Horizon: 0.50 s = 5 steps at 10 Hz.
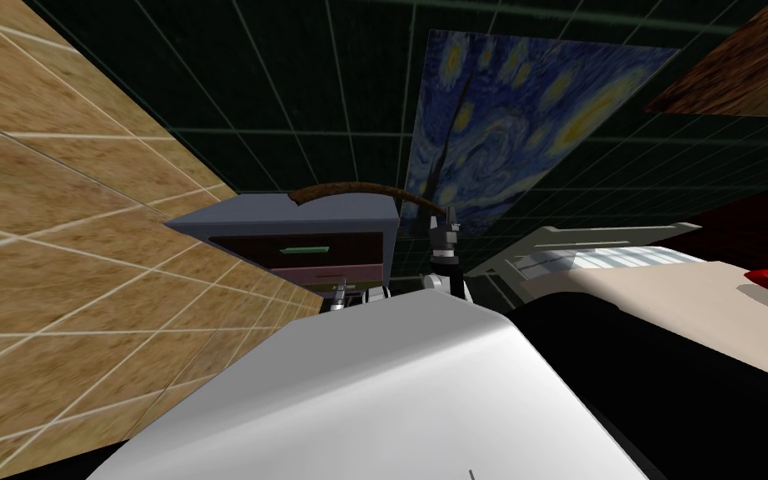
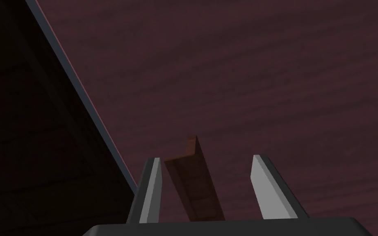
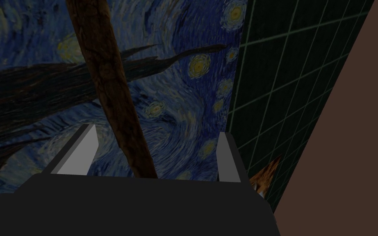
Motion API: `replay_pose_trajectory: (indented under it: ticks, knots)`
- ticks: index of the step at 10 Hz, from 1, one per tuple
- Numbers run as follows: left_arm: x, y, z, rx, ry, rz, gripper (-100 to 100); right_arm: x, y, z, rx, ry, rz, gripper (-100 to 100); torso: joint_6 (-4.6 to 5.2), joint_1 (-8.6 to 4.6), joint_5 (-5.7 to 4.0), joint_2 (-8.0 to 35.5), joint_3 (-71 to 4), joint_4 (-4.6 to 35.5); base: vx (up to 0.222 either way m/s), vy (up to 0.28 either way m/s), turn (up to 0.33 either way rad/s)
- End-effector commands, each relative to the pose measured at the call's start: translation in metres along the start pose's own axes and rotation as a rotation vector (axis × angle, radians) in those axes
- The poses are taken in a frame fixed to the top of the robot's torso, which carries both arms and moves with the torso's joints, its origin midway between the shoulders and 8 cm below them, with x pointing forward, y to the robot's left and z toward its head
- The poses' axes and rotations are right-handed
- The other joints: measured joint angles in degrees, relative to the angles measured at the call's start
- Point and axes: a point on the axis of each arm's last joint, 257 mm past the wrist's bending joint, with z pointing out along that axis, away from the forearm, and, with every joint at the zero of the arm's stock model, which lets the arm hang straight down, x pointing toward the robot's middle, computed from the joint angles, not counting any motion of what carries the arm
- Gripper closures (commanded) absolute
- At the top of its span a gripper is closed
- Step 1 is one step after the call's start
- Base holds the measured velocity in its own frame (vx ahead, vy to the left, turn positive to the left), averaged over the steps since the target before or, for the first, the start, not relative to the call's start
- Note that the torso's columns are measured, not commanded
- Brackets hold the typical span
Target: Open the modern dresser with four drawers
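You had the grey-blue dresser straight ahead of the left gripper, and one dark maroon drawer front spread wide beyond its blades. Your right gripper was raised level with the dresser's top corner, above the left one and off to its side, blades parted and holding nothing. The left gripper was released too, its fingers spread. The drawer's brown handle stood between them, just beside one blade and clear of the other.
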Motion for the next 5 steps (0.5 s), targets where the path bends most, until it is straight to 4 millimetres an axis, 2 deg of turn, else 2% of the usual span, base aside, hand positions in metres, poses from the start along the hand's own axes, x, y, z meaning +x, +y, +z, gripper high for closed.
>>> replay_pose_trajectory:
  ticks: [1,2,5]
  knots:
    - [0.001,0.002,-0.004,0.000,0.001,0.000,100,0.000,0.000,0.000,0.000,0.000,0.000,0,0.01,0.01,0.00,0.00,0.00,0.00,0.000,0.000,0.000]
    - [-0.009,0.006,-0.005,-0.005,0.016,0.027,-100,0.000,0.000,0.000,0.000,0.000,0.000,0,0.01,0.02,0.00,0.00,0.00,0.01,-0.008,0.003,-0.005]
    - [-0.021,0.006,0.002,-0.018,0.034,0.051,-100,0.000,0.000,0.000,0.000,0.000,0.000,0,0.01,0.03,0.01,0.05,0.03,0.02,-0.026,0.012,-0.007]
